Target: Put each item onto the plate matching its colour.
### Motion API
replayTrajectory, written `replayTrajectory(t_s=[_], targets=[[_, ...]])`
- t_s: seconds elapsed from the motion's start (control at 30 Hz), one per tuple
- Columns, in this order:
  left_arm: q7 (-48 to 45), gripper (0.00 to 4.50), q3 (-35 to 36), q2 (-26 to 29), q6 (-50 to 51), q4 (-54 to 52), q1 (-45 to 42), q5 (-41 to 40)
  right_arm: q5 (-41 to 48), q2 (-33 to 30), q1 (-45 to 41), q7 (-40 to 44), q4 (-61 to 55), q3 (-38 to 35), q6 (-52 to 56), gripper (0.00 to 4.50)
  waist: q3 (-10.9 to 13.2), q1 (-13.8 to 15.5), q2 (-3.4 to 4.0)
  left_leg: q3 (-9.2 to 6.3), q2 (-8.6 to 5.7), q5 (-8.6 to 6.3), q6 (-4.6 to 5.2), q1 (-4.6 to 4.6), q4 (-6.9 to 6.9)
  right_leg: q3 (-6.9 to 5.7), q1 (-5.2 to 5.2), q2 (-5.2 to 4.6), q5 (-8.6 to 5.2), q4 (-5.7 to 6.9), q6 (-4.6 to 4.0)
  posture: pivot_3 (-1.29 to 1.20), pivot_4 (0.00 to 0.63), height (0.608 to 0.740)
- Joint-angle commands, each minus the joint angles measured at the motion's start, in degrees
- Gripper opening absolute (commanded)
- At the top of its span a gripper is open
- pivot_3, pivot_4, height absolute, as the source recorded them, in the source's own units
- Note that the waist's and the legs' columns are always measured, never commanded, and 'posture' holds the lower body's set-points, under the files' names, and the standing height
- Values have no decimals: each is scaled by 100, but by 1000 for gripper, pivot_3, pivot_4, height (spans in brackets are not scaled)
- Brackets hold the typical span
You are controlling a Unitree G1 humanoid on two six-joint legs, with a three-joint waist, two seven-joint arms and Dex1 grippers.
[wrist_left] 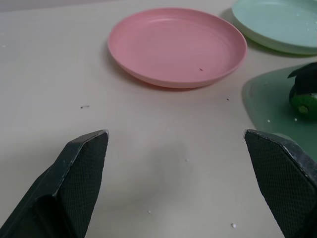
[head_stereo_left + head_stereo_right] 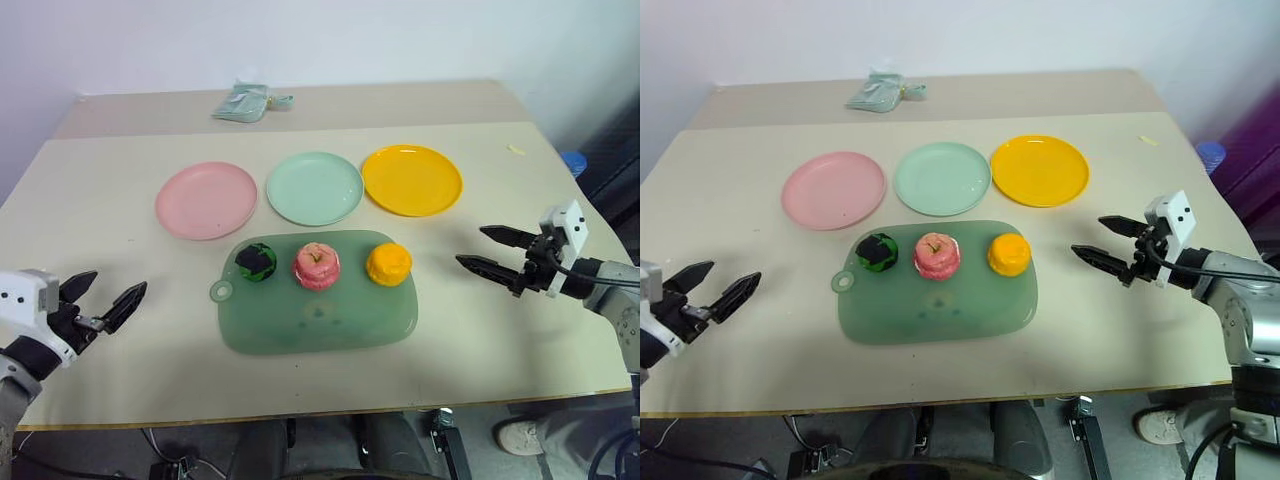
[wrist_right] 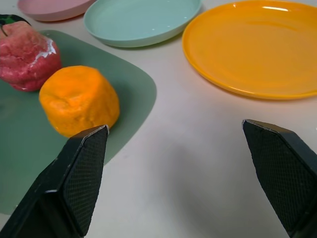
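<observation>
Nothing sorted yet from my end: the green lump [image 2: 256,261], pink apple [image 2: 317,266] and orange lump [image 2: 388,264] sit on the green board [image 2: 300,330], all plates bare. Both the left end effector [image 2: 103,303] and right end effector [image 2: 494,251] are spread wide and empty. My worry: that orange lump sits close to the apple, so a sloppy approach could knock it.

In the left wrist view the mint green plate [image 1: 277,25] beside the pink plate [image 1: 177,44] runs off the frame, and the dark green lump [image 1: 306,94] is cut off too. The pale bundle [image 2: 248,102] beyond the pink plate is too small to make out — a blue object [image 2: 573,162] at the tabletop [image 2: 100,270] edge likewise.
</observation>
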Motion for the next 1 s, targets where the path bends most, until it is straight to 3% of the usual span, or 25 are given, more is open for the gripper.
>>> replayTrajectory(t_s=[0.03, 0.57, 0.87, 1.0], targets=[[136, 4500, 159, -62, -5, -312, 71, -80, -38, 45, -214, 29, 29, 54, -189, 4404, 0, 4, 0, 0, 0, 0, 0, 0, 0, 0, 0, 2, 0, 1, 0, 0, 150, 740], [387, 4500, -88, -121, 144, -335, -402, -397, -159, 595, -302, -838, -340, 104, -299, 4404, 0, 16, 0, -1, -1, 0, 0, 0, 3, -1, 3, 5, 0, 1, 1, 0, 150, 740], [-17, 4500, -601, 312, 402, 210, -1355, -554, 276, 508, 151, -1079, -1543, -181, 183, 4404, 0, 16, 0, -5, -1, 0, 0, 0, 4, -2, 4, 12, 1, 4, 1, 0, 150, 740], [-486, 4500, -1228, 565, 580, 127, -1937, -709, 729, 446, 296, -965, -2295, -170, 539, 4404, 0, 17, 0, -6, -1, 0, 0, -1, 7, -2, 4, 13, 1, 4, 2, 0, 150, 740]])
